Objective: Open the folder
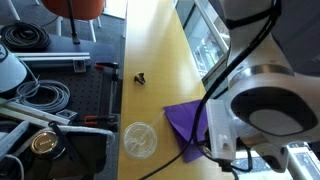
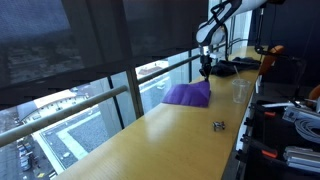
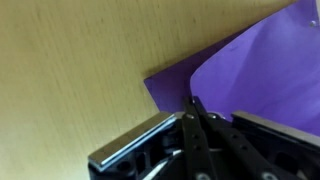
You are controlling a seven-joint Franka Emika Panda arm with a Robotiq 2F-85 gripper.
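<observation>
Stiffness looks low in an exterior view: the folder [image 1: 183, 122] lies on the wooden tabletop [image 1: 160, 50] just beside a clear cup [image 1: 140, 140]. It is thin and sheet-like, so I judge it light, bendy and apt to slide on the smooth wood.

In an exterior view along the tabletop's length, the end effector [image 2: 204, 70] hangs over the folder's [image 2: 186, 95] far edge, which seems slightly raised.

In the wrist view the fingertips [image 3: 193, 118] are drawn together at a corner where the top cover curls up off the darker layer beneath. They appear to pinch that cover alone. A free corner or long edge of the cover is the sensible hold, taken shallowly so that whatever lies under it is left behind.

No brand, label or writing is legible in any view.
</observation>
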